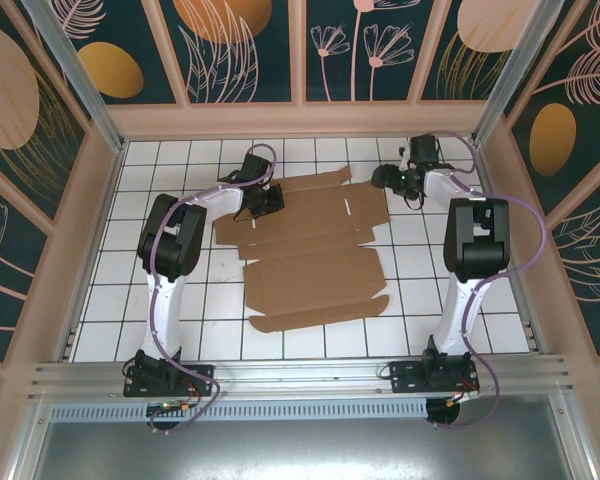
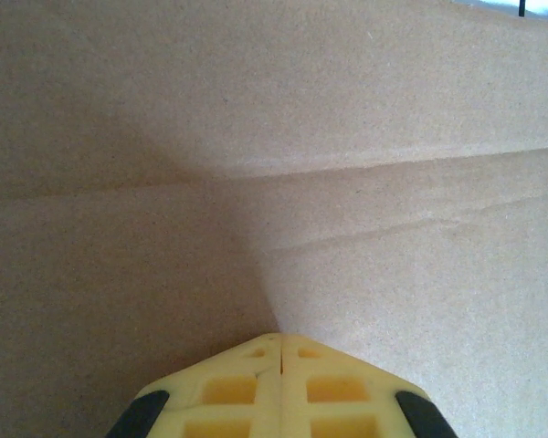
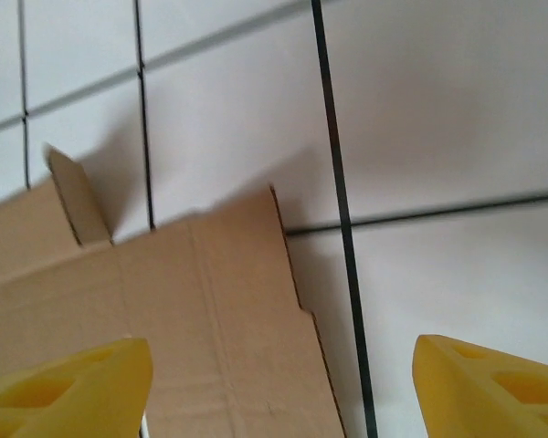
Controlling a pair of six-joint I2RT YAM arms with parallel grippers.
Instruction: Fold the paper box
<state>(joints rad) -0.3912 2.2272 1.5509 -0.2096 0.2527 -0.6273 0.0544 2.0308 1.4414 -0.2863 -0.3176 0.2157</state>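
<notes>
1. A white tiled worktop (image 1: 180, 290) sits inside walls painted with leaves and flowers, and both arms reach over it from the near edge.
2. The box (image 1: 315, 255) lies unfolded in the middle of the worktop with its flaps spread. Nothing is raised except a small tab (image 3: 73, 196) tilting up at the edge near the right arm.
3. The left gripper (image 1: 262, 200) is over the box's far left part. Its fingers (image 2: 228, 388) are closed together with nothing between them, their tips at the cardboard near a crease (image 2: 393, 164). I cannot tell whether they actually touch.
4. The right gripper (image 1: 390, 178) hovers by the far right corner with its jaws wide apart and empty. The box's edge lies below, between the fingers (image 3: 64, 383).
5. The task looks to be at its first fold, with the left arm pinning a panel and the right lining up on a flap.
6. The next move probably calls for the right gripper to drop, catch the flap's edge and swing it up along the crease. The left gripper should press down meanwhile so the sheet does not slide.
</notes>
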